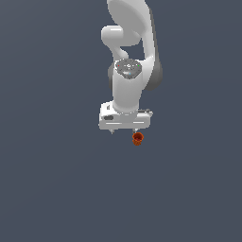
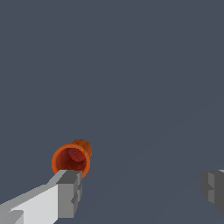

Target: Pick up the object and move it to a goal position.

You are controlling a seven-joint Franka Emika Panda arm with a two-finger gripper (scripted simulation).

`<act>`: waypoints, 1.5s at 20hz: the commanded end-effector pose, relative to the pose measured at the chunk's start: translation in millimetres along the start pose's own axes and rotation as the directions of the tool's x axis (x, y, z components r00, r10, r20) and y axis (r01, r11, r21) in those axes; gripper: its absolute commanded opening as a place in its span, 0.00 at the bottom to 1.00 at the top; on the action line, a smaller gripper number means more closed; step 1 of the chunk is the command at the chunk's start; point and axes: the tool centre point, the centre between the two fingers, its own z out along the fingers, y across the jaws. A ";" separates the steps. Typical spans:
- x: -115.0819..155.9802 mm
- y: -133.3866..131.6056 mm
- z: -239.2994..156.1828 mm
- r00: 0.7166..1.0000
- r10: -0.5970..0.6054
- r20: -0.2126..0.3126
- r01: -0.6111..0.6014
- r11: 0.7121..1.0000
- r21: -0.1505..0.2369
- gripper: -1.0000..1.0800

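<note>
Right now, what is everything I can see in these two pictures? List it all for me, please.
cup: one, orange-red with a darker hollow inside, on the floor just under the tool's end toward the exterior view's right; in the wrist view its open mouth faces the camera, right beside one finger, not between the two.
floor: one, plain dark grey-blue, filling the background of both views.
arm: one, white with a grey joint cap, reaching down from the top of the exterior view.
tool: one, white body with two grey fingers, pointing down at the floor, fingers spread wide apart, holding nothing.
</note>
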 end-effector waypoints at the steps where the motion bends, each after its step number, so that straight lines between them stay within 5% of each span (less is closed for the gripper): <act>1: 0.0 0.0 0.0 1.000 0.000 0.000 0.000 1.000 0.000 0.96; 16: 6.3 9.4 7.2 0.999 0.040 -0.011 -0.040 0.999 0.012 0.96; 24: -3.1 -20.6 30.0 0.993 -0.120 -0.005 0.120 0.993 0.014 0.96; 30: -16.4 -54.3 53.9 0.955 -0.296 -0.002 0.296 0.955 0.022 0.96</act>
